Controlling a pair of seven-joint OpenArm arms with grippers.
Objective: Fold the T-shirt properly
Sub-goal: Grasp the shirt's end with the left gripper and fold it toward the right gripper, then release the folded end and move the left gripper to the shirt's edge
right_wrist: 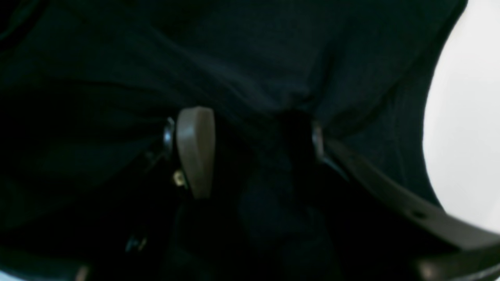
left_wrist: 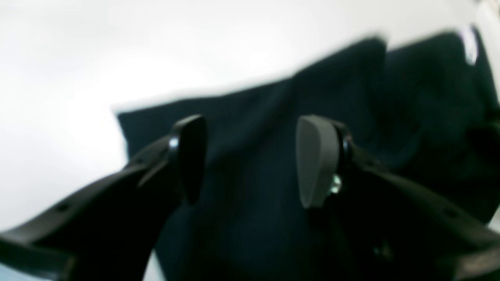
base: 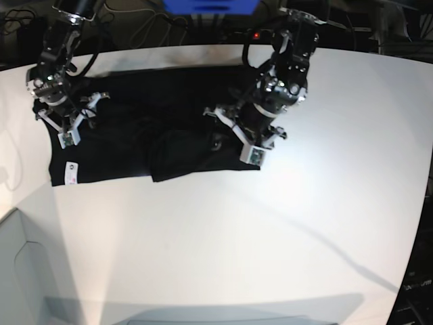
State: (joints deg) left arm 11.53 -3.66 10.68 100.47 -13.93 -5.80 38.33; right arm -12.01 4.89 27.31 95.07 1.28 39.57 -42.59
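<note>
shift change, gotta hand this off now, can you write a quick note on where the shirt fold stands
Left gripper: jaws open, empty, over the T-shirt near its edge at the base view's right.
Right gripper: jaws open, over the cloth at the shirt's other end; no grip seen.
Shirt lies on the white table, one side folded in over the middle, with a rumpled flap.
Left: smooth it and finish the remaining folds.
</note>
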